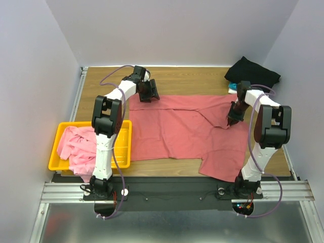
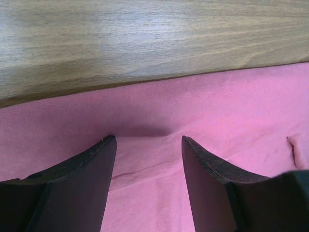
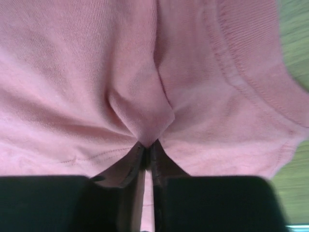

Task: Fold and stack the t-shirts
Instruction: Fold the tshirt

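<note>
The dusty-red t-shirt (image 1: 172,134) lies spread mid-desk (image 1: 192,76). Near the right edge, the right arm angles down, right claw (image 1: 234,120) pinching a shirt fold. Farther back, the left arm reaches out, left claw (image 1: 149,93) wide over the shirt's far hem.

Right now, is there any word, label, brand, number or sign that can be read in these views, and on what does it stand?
None can be read.
The dusty-red t-shirt, the pink t-shirt in the yellow basket and the black t-shirt show no print or tag.
A teal thing beside the black t-shirt is too small to tell.
</note>
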`<state>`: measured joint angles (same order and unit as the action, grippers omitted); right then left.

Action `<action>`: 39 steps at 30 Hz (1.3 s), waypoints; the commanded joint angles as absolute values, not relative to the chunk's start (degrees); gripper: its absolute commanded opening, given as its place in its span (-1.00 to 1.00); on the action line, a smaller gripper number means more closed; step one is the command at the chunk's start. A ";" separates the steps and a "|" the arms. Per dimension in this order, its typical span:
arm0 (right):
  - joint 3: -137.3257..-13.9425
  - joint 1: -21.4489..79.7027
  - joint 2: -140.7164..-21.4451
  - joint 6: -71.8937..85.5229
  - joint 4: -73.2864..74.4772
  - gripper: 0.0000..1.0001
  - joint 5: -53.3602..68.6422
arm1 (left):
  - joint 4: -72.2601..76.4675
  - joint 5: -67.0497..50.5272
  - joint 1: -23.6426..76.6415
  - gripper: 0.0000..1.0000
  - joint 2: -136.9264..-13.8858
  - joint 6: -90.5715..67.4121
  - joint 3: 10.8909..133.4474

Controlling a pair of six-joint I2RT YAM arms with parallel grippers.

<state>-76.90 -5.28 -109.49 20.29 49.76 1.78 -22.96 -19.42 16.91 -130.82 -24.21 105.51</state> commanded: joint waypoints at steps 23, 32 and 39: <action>-86.31 -5.19 -100.47 14.42 54.51 0.13 -7.42 | -24.17 -19.86 16.44 0.35 -130.60 -22.85 108.45; -82.97 3.07 -101.16 11.52 48.61 0.15 5.53 | -23.99 -19.95 16.44 0.35 -130.69 -23.64 108.55; -82.79 5.71 -105.38 7.92 47.73 0.16 3.26 | -23.64 -19.60 16.44 0.35 -129.90 -23.73 107.05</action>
<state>-83.26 5.87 -103.92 10.61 49.87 3.29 -23.57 -19.51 16.78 -131.31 -23.92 106.52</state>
